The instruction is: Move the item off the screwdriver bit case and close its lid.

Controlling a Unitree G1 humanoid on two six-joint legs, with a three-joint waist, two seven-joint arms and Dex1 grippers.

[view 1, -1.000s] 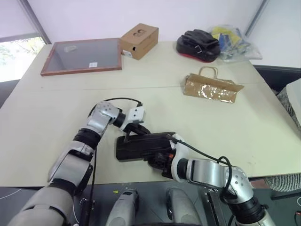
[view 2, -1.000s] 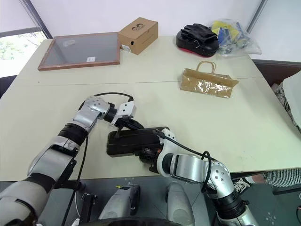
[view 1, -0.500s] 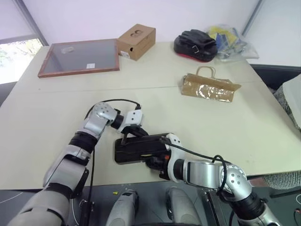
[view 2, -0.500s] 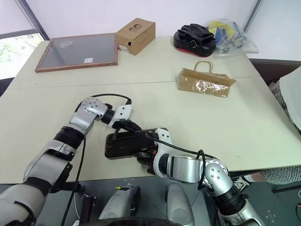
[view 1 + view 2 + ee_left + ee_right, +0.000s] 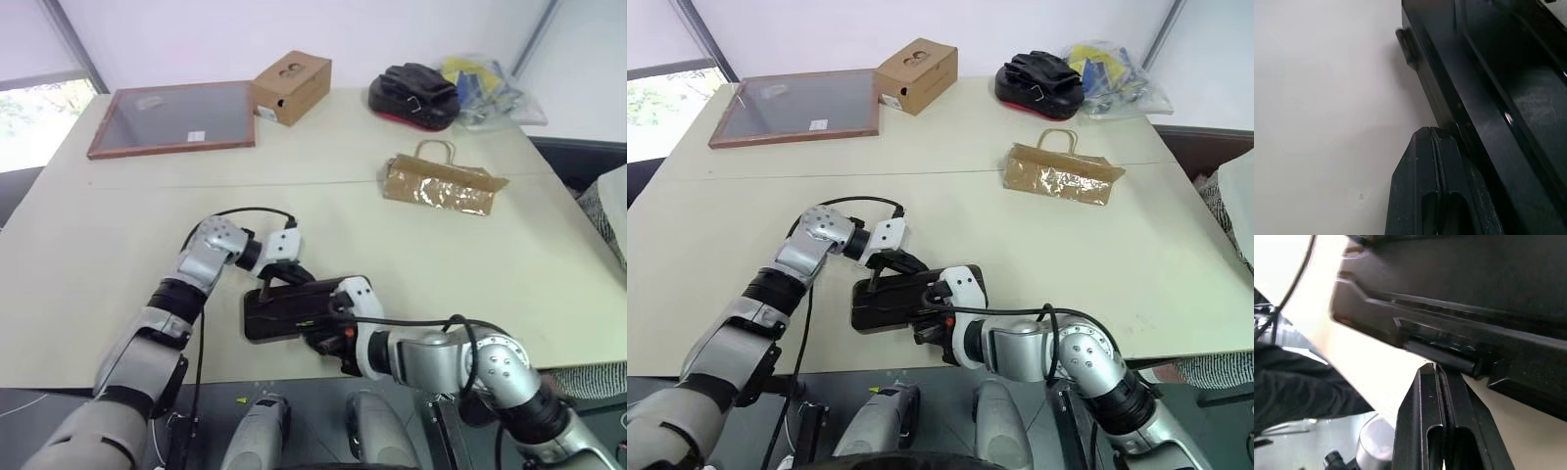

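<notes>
The screwdriver bit case lies flat and dark near the table's front edge, with its lid down over the tray. I cannot tell whether it is latched. My left gripper is shut, its fingertips against the case's far left edge. My right gripper is shut too, its tips at the near edge below a small latch tab. The item, a crinkled brown paper bag with a loop handle, rests on the table far to the right, well apart from the case.
At the back of the table are a wood-framed glass panel, a brown cardboard box, a black and red bundle and a clear plastic bag. The table's front edge runs just below the case.
My right wrist has rolled, so its white housing now sits on top beside the case. The case, the bag and my left gripper stay where they were.
</notes>
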